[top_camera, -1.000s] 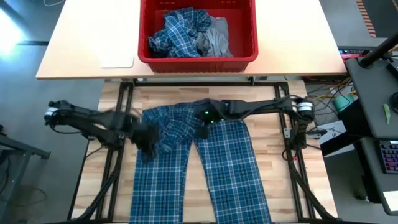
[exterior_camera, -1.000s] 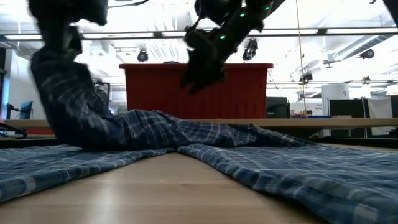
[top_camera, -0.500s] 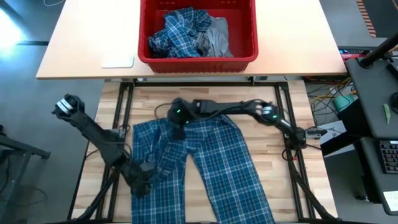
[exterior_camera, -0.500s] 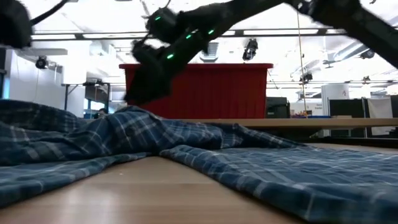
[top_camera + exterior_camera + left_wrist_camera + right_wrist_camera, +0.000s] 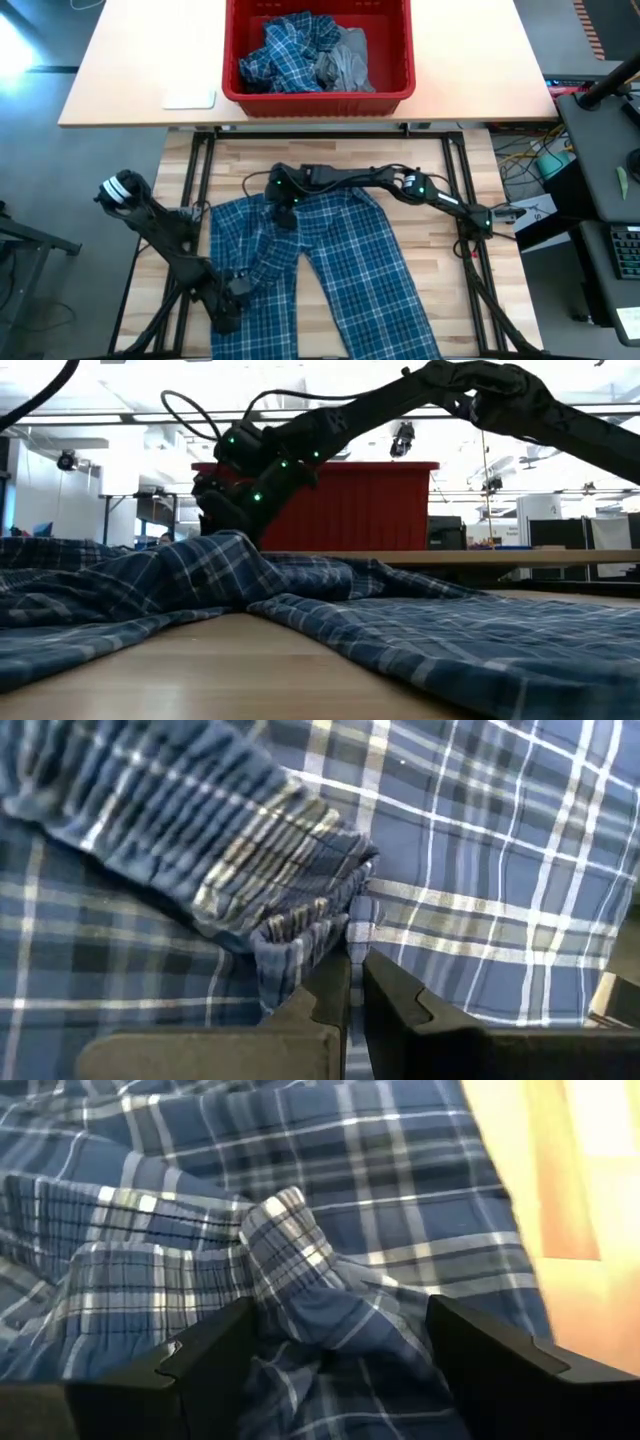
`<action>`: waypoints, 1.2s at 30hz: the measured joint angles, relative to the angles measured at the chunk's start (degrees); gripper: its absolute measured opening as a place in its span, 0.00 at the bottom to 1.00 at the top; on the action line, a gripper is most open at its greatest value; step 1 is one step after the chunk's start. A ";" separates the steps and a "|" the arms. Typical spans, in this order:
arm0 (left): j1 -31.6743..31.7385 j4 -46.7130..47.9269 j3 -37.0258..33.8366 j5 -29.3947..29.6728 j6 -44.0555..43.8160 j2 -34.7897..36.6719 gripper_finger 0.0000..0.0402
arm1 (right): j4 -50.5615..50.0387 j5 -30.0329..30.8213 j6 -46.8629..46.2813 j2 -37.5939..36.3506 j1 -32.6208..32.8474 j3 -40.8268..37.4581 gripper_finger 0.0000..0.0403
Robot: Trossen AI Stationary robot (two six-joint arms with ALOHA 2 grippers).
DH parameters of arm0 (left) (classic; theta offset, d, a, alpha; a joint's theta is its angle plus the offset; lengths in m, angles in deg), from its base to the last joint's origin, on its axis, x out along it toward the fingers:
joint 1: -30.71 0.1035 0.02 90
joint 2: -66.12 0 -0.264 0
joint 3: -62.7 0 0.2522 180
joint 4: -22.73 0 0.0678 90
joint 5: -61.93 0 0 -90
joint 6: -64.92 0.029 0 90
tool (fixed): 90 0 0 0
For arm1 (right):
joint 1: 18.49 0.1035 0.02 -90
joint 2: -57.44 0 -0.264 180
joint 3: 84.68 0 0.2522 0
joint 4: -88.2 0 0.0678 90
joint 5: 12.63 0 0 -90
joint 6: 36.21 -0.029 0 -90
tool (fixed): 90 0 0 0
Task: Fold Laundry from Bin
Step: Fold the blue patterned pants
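The soft blue-and-white plaid pants (image 5: 320, 265) lie flat on the wooden table (image 5: 440, 180). The left gripper (image 5: 226, 312) pinches one waistband corner tight. The right gripper (image 5: 283, 192) hovers wide open over the bunched top edge. It should grab there, then both pull apart gently. More clothes wait in the red plastic bin (image 5: 318, 92) beyond.

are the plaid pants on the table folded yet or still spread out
Spread, not folded: the plaid pants lie with both legs apart on the table, waistband bunched where the right gripper hovers open.

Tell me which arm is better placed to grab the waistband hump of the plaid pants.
Probably the right: its open tool straddles the hump on the pants. The left tool is shut on another fold.
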 joint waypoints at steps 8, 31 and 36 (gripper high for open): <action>0.05 0.78 1.96 0.48 3.84 -2.32 0.00 | 1.86 -2.59 3.35 0.88 1.70 -0.12 0.60; -0.09 33.60 5.07 25.41 -11.08 28.49 0.00 | -15.76 26.23 10.08 -17.19 4.07 7.60 0.03; -0.09 48.19 12.02 38.89 -11.03 39.28 0.00 | -27.69 31.76 7.23 -28.61 1.88 7.54 0.03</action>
